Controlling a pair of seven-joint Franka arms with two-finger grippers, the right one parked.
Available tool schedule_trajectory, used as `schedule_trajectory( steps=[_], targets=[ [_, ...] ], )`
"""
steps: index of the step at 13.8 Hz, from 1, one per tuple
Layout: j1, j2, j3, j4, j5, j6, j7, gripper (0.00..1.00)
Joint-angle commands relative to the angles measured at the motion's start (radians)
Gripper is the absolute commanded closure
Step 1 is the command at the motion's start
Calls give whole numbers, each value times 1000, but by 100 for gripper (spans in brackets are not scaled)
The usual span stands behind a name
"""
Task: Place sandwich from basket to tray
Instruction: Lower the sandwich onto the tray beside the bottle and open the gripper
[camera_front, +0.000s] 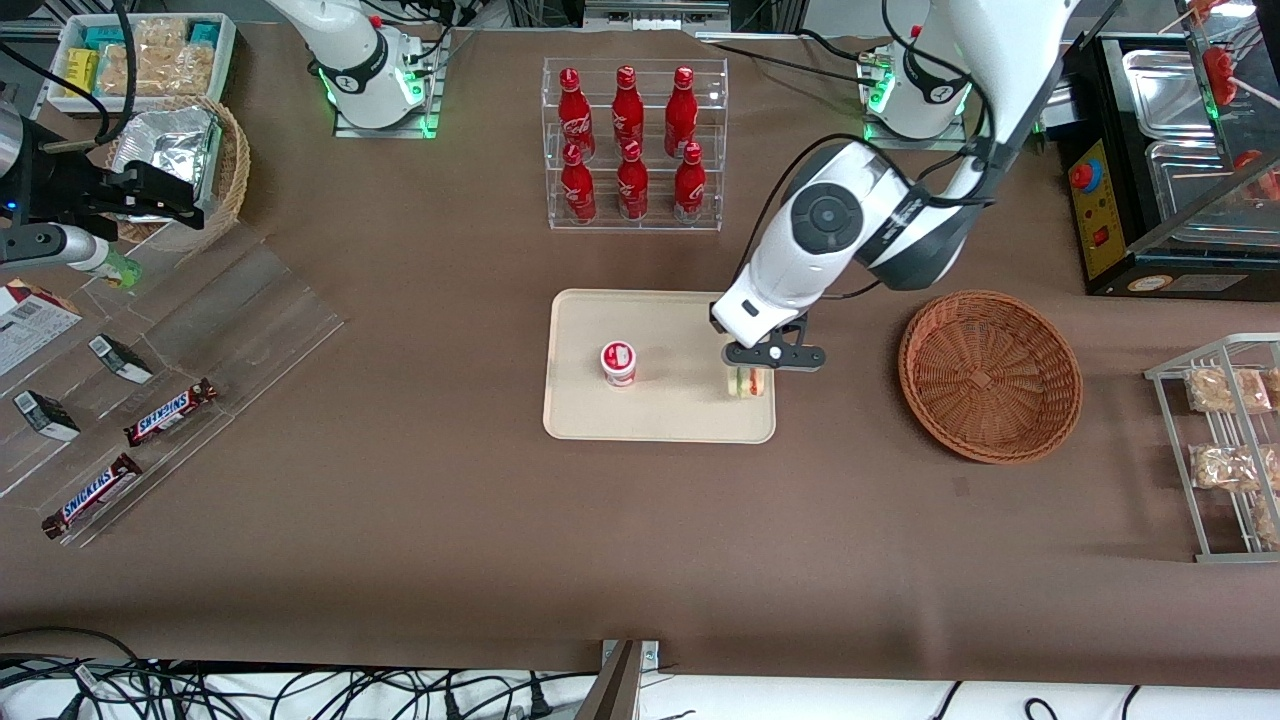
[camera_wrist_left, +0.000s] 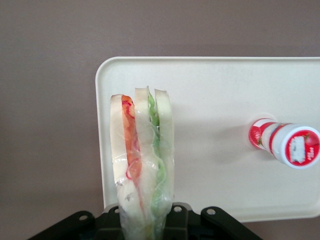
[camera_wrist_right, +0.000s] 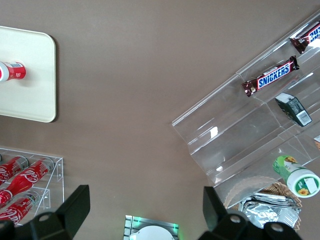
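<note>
Clearly pinched in the left arm's gripper (camera_front: 748, 372): triangular wrapped wedge sandwich (camera_front: 746, 381) of white bread, just above the flat cream-beige plastic tray (camera_front: 660, 420) near its 3 o'clock edge; round reddish-brown wicker basket (camera_front: 990, 375) empty. Probably light, soft, slippery in film; best gripped gently across the bread faces.

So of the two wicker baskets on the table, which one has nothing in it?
The reddish-brown basket, beside the tray where the end effector holds the sandwich. The tan basket at the parked arm's end holds a foil bag.
</note>
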Motion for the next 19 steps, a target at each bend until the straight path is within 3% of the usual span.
schedule_trajectory(
  steps=[1, 5, 10, 17, 18, 19],
  targets=[
    [-22, 67, -1, 12, 109, 46, -89, 100],
    [-55, 144, 0, 10, 241, 81, -196, 100],
    [-65, 180, 0, 10, 259, 81, -206, 100],
    [-61, 174, 2, 19, 258, 78, -209, 10],
    [-55, 163, 0, 24, 258, 71, -226, 0],
    [-52, 140, -1, 26, 258, 57, -258, 0]
  ],
)
